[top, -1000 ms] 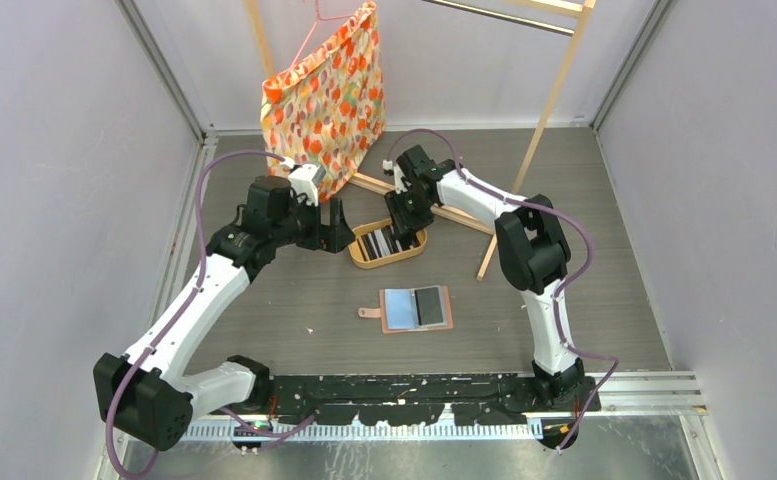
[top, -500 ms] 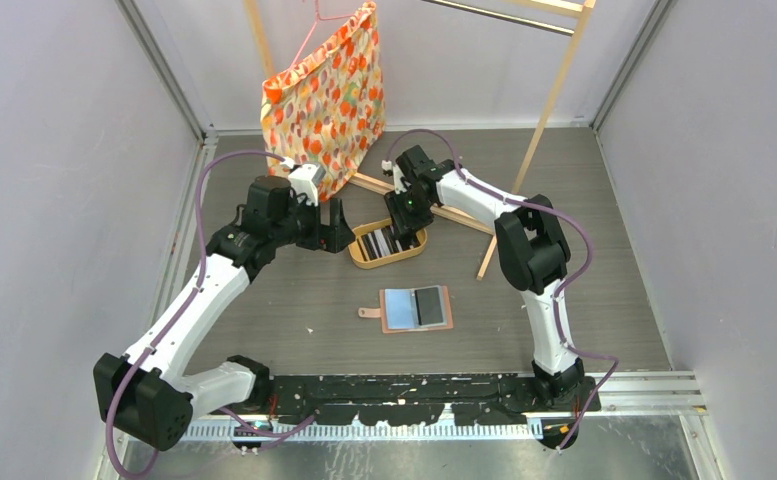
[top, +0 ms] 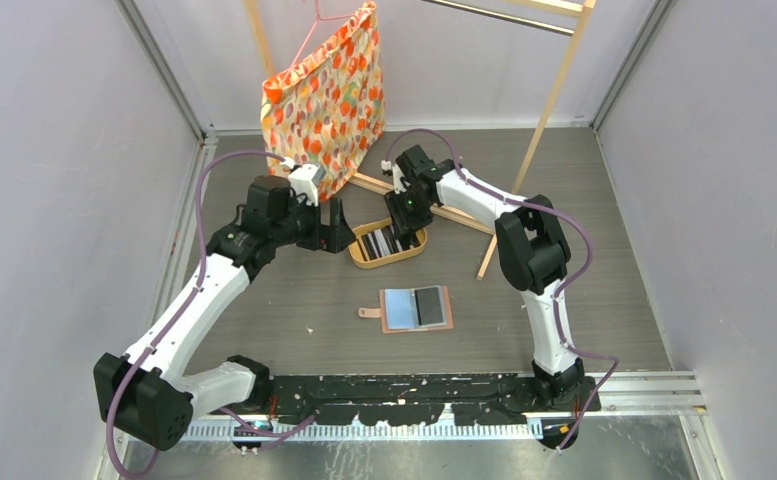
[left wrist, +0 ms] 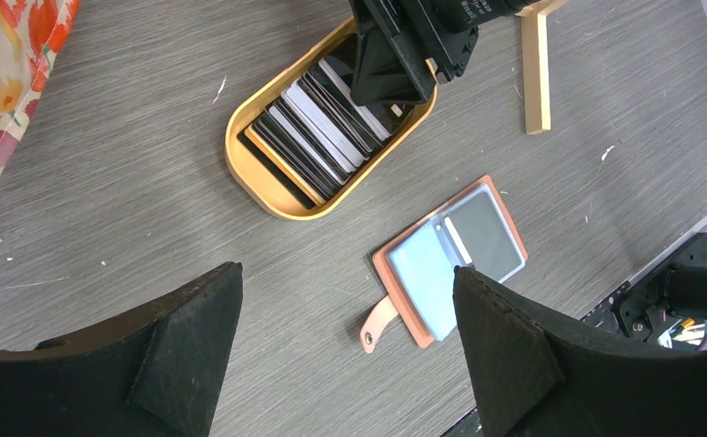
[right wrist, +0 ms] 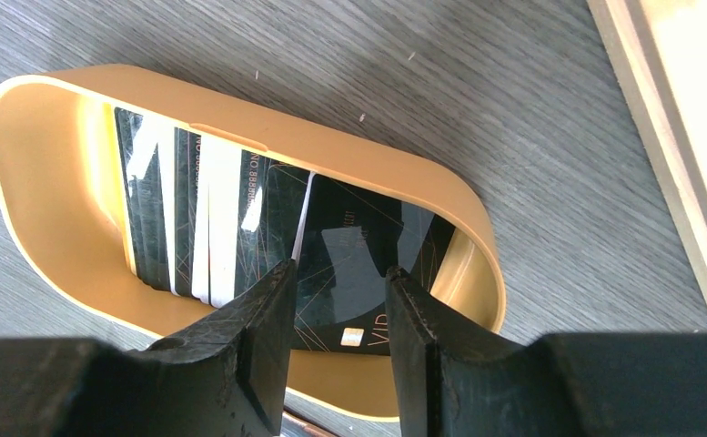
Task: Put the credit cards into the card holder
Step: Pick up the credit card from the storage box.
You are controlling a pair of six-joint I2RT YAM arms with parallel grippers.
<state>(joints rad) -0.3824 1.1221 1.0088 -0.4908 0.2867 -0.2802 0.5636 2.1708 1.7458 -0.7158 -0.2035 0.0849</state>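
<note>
The credit cards (top: 384, 242) stand in a row, black, grey and white, in an oval plastic tray (top: 364, 262). My right gripper (top: 402, 225) hangs over the tray's right end, jaws a little apart, straddling a leaning black card (right wrist: 349, 246); its fingers (right wrist: 258, 319) do not pinch it. The card holder (top: 416, 308) lies open on the table nearer me, salmon rim, light-blue and dark pockets up, snap tab to the left. My left gripper (top: 336, 225) is wide open and empty, left of the tray. In the left wrist view the tray (left wrist: 240, 173) and the card holder (left wrist: 449, 259) both show.
An orange-patterned fabric bag (top: 326, 95) hangs on a pink hanger behind the left gripper. A wooden rack's post (top: 539, 130) and foot bar (top: 464, 215) stand just behind and right of the tray. Grey walls close in both sides.
The right gripper has closed very slightly over the tray's right end. The left arm, the cards and the card holder have not moved.
</note>
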